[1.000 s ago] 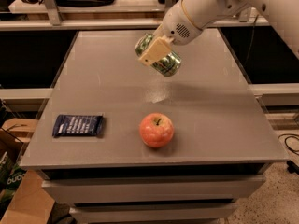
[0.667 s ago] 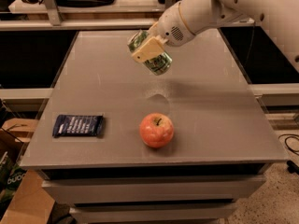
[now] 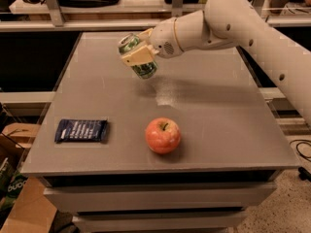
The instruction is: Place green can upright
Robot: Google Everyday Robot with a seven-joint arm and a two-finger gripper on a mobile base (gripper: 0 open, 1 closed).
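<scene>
**Item 1: gripper** (image 3: 138, 53). You find it above the far-middle part of the table, at the end of the white arm (image 3: 233, 25) that reaches in from your right. Its tan fingers (image 3: 134, 58) are pinched on the green can, one of them lying across the can's side.

**Item 2: green can** (image 3: 147, 71). You see it held in the air, clear of the tabletop and not upright. It is tilted, with the silver top up and toward the far left and the base down and toward the near right. A pale sheen lies on the table surface below it.

**Item 3: table** (image 3: 228, 130). Grey, flat top, with drawer fronts along the near edge.

**Item 4: apple** (image 3: 163, 135). Red and yellow, resting stem up near the front edge, well apart from the can.

**Item 5: dark blue packet** (image 3: 81, 130). Lying flat at the front left, to the left of the apple and not touching it.

**Item 6: cardboard boxes** (image 3: 24, 210). On the floor at the table's left front corner.
</scene>
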